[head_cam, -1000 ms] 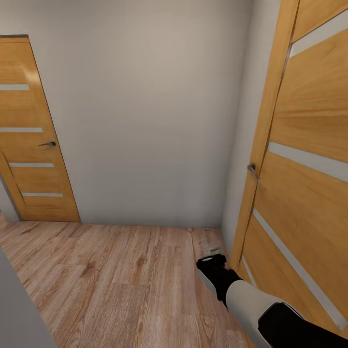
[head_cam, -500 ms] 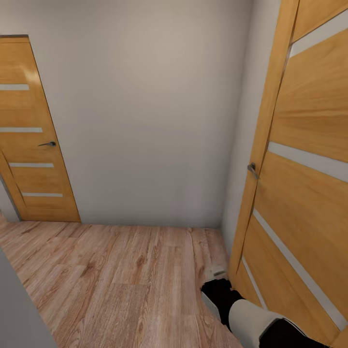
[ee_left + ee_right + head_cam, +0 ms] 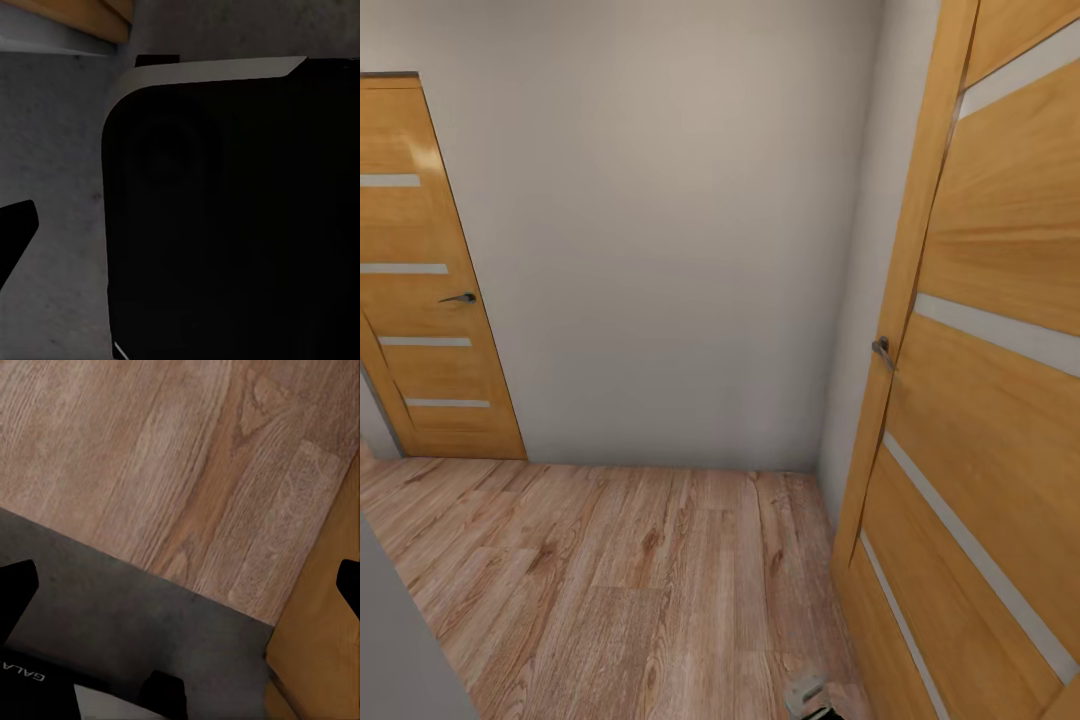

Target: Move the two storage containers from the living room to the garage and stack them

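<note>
The two storage containers are out of view. I face a hallway corner with light wood-plank flooring and white walls. The pale tip of my right gripper pokes in at the bottom edge of the head view. In the right wrist view the right gripper is open, its dark fingertips far apart with nothing between them, above the line where wood planks meet grey concrete. In the left wrist view the left gripper hangs beside my dark body over grey concrete; one fingertip shows far to the side.
An orange-wood door with pale slits and a metal handle stands open close on my right. A second shut door of the same kind sits in the far left wall. A grey wall edge is near my left.
My right arm has pulled back and down out of the head view; only its tip is left at the bottom edge. The camera and the doors have not moved.
</note>
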Controlling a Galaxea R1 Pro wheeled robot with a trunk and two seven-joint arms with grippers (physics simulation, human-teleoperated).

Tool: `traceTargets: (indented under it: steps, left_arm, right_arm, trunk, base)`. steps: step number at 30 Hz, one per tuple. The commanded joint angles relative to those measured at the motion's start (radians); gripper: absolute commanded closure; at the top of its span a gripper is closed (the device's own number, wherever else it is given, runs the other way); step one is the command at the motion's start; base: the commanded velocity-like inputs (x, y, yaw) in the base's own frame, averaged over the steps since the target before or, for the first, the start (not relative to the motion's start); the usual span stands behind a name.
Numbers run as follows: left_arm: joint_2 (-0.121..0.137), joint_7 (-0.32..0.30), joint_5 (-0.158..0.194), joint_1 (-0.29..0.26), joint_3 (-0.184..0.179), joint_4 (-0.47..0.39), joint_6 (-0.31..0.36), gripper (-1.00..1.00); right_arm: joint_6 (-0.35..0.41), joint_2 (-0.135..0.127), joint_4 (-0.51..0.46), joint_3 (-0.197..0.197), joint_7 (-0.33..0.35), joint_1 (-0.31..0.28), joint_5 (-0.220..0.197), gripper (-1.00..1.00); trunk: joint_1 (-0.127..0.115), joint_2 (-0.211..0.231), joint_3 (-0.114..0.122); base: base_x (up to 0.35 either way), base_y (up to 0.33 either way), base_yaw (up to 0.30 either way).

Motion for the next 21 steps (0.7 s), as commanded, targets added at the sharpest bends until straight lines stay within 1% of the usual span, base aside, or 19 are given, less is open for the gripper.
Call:
traceTargets:
  steps: [1, 5, 10, 12, 16, 17, 20, 21]
  left_arm:
    - [0.0, 0.002, 0.0, 0.0, 0.0, -0.001, 0.0, -1.0]
    - [0.0, 0.002, 0.001, 0.0, 0.0, -0.001, 0.0, -1.0]
    - [0.0, 0.002, 0.001, 0.0, 0.0, -0.001, 0.0, -1.0]
    - [0.0, 0.002, 0.001, 0.0, 0.0, -0.001, 0.0, -1.0]
    - [0.001, 0.002, 0.001, 0.0, 0.0, -0.001, 0.0, -1.0]
    - [0.0, 0.002, 0.001, 0.0, 0.0, -0.001, 0.0, -1.0]
    - [0.001, 0.002, 0.001, 0.0, 0.0, -0.001, 0.0, -1.0]
    - [0.001, 0.002, 0.001, 0.0, 0.0, -0.001, 0.0, -1.0]
  right_arm:
    - [-0.004, 0.0, 0.005, 0.008, 0.004, 0.003, -0.008, -1.0]
    - [-0.028, -0.003, 0.011, 0.008, 0.032, 0.041, -0.004, -1.0]
    - [-0.089, -0.006, 0.012, 0.007, 0.038, 0.096, -0.002, -1.0]
    - [-0.101, -0.008, 0.012, 0.007, 0.038, 0.116, -0.002, -1.0]
    - [-0.145, -0.039, 0.012, 0.007, 0.039, 0.167, -0.001, -1.0]
    - [-0.153, -0.042, 0.012, 0.007, 0.039, 0.174, -0.001, -1.0]
    - [-0.192, -0.064, 0.012, 0.007, 0.041, 0.213, -0.001, -1.0]
    - [-0.197, -0.068, 0.012, 0.007, 0.041, 0.219, -0.001, -1.0]
  trunk:
    - [0.0, -0.001, -0.001]
    - [0.0, -0.001, -0.001]
    - [0.0, -0.001, -0.001]
    - [0.0, -0.001, -0.001]
    - [0.0, -0.001, -0.001]
    - [0.0, -0.001, -0.001]
    - [0.0, -0.001, -0.001]
    - [0.0, -0.001, -0.001]
  base:
    - [0.0, 0.0, 0.0]
    - [0.0, 0.0, 0.0]
    - [0.0, 0.0, 0.0]
    - [0.0, 0.0, 0.0]
    - [0.0, 0.0, 0.0]
    - [0.0, 0.0, 0.0]
    - [0.0, 0.0, 0.0]
    - [0.0, 0.0, 0.0]
